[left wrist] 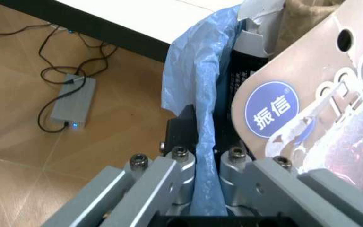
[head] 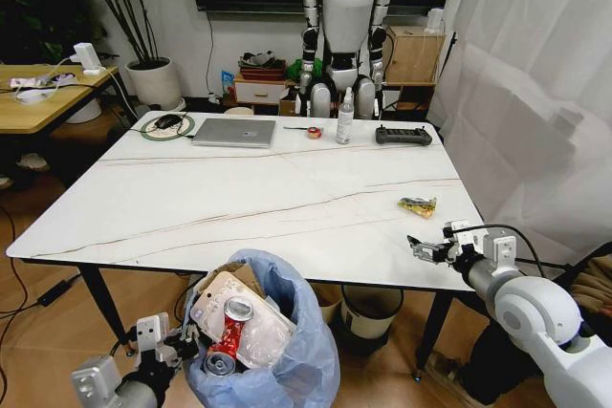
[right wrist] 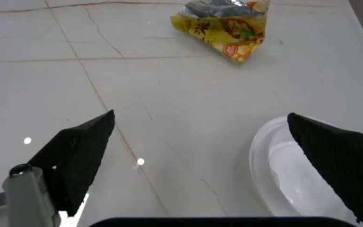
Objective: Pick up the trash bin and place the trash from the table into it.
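- One snack wrapper point(head: 418, 205) left on the table point(head: 287, 198) — my right gripper point(head: 426, 249) sits near it, spread wide and empty.
- Left gripper point(head: 182, 343) pinches the trash bin point(head: 273, 360) liner below the table's edge; next I'd reach forward for the wrapper.

Clamped between the matt grey metal fingers of the left claw point(left wrist: 203, 189), the trash bin point(head: 287, 351) liner is thin, crinkled, translucent blue plastic. Ahead of the right claw point(right wrist: 200, 156), whose pads are matt black, the counter point(right wrist: 137, 85) is glossy and veined, carrying a shiny foil snack wrapper point(right wrist: 222, 23).
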